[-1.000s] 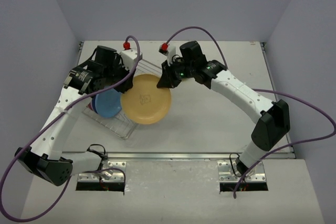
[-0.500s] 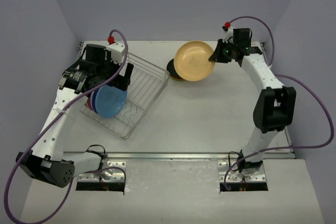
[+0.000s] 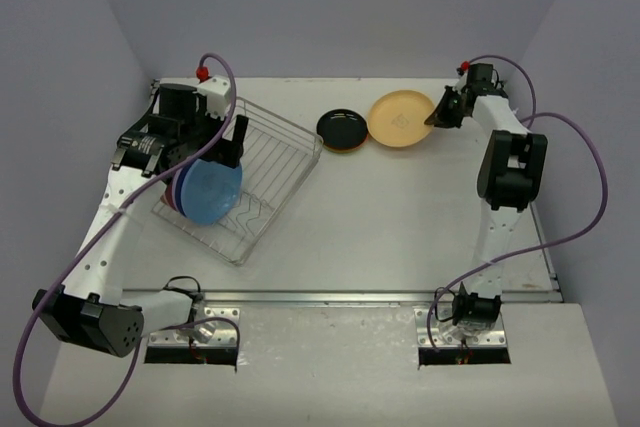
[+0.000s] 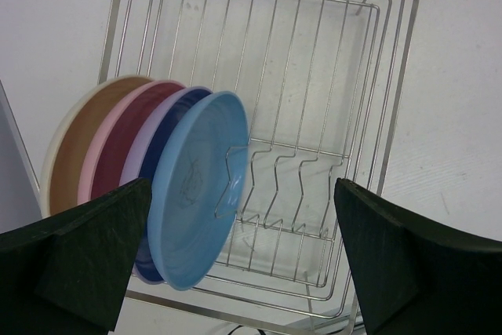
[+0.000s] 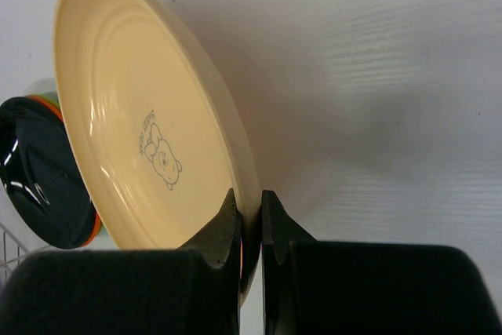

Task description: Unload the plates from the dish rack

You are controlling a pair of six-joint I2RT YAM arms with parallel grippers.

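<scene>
Clamped narrow at R pincer [image 5: 251, 202]: rim of tan round plastic plate w/ small cartoon print [image 5: 149, 139], tilted, open face toward wrist cam.

Vs. 1 s ago: then over silver wire dish rack [image 3: 300, 137] w/ same plate. Half a sec ago: carried high near far edge. Now: lowered at far-right part of white table [image 3: 400, 227], just beside glossy black round plate [image 3: 343, 129], rims about touching in top view. Contact of tan rim w/ table: can't tell.

Under black plate: orange plate [image 5: 96, 231], plus hint of lime green plate [image 5: 47, 92] behind. So prob. a stack of three already unloaded. Tan plate next to stack, not over it.

Spread wide at L pincer [image 4: 241, 186]: nothing held. Hovering above light blue round plate [image 4: 196, 186], shifted a little left over last sec.

Behind blue, upright in rack's slots at one end: lavender plate [image 4: 149, 127], pink plate [image 4: 88, 170], cream plate [image 4: 51, 162].

For task: 4th plate out of rack, release not yet done. Four left standing. Blue prob. next, w/ L pincer already above it.
</scene>
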